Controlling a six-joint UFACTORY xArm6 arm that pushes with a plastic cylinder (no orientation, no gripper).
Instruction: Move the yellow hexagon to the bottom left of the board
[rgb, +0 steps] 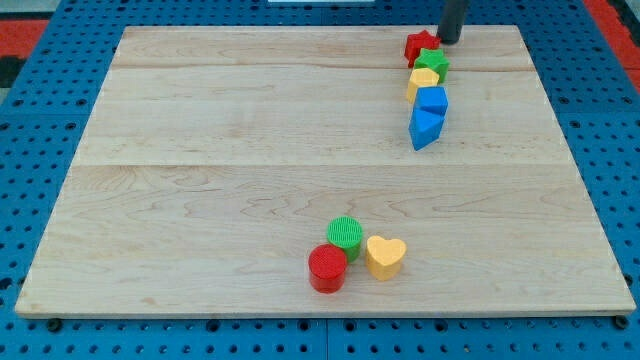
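The yellow hexagon (423, 81) lies near the board's top right, in a tight column of blocks. Above it sit a green block (434, 63) and a red star-like block (421, 45). Below it sit a blue block (432, 101) and a blue pointed block (425, 127). My tip (448, 40) is at the view's top, just right of the red block and above the green one, close to both. The rod runs out of the top of the view.
A green cylinder (345, 235), a red cylinder (327, 268) and a yellow heart (385, 256) cluster near the bottom middle of the wooden board (200, 180). Blue pegboard surrounds the board.
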